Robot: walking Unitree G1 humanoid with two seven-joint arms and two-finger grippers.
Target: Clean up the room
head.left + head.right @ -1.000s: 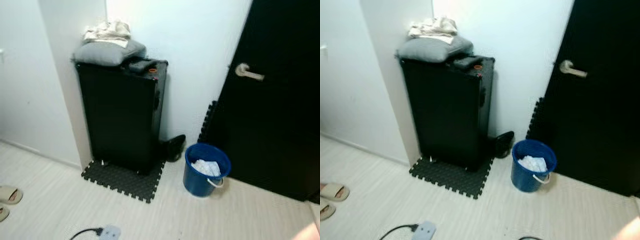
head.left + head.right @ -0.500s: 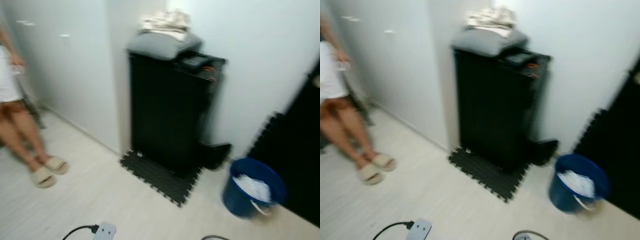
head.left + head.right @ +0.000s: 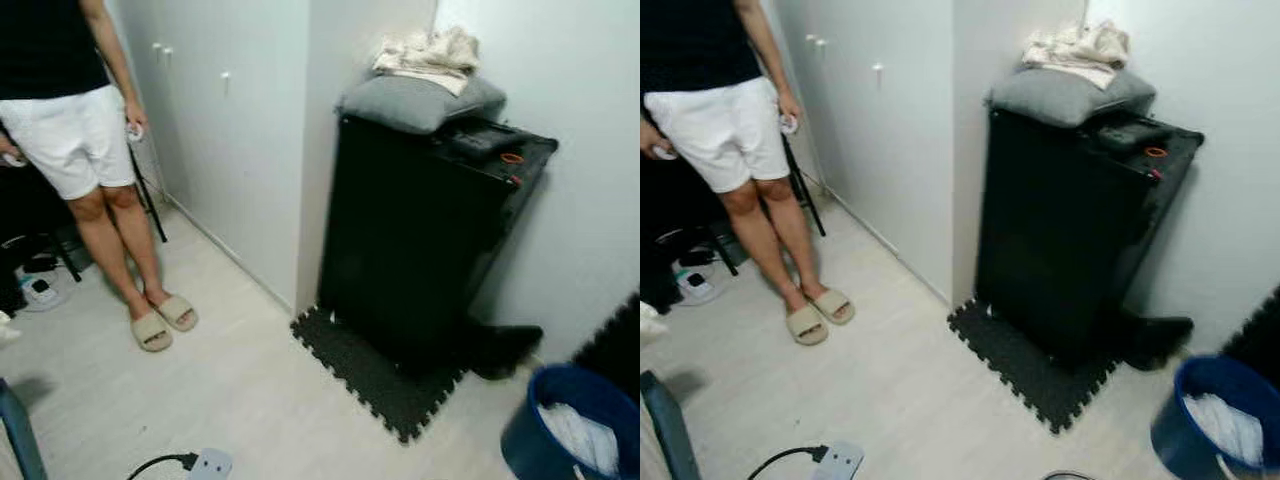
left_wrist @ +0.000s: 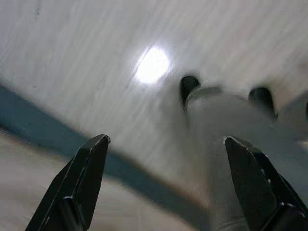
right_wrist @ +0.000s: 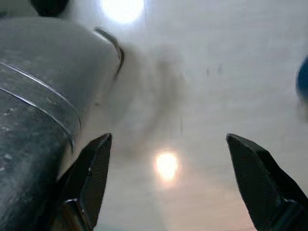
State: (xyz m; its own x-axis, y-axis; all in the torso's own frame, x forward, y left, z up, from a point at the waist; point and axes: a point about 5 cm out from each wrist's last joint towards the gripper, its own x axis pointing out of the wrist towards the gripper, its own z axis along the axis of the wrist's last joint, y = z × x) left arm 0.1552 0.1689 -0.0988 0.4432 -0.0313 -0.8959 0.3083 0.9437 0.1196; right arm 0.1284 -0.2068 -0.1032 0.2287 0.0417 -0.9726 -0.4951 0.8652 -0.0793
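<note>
A blue bucket with crumpled white paper inside stands on the pale floor at the lower right. A tall black cabinet carries a grey cushion and a bundle of light cloth on top. My left gripper hangs open over the floor, nothing between its fingers. My right gripper is likewise open above bare floor, beside my own grey leg.
A person in white shorts and beige slippers stands at the left by white cupboard doors. A black foam mat lies under the cabinet, a dark shoe beside it. A pale grey piece of my own left arm with black cable shows over the near floor.
The camera has swung left: cabinet and bucket slid to the right of the picture, the black door left the view, and the standing person came into view.
</note>
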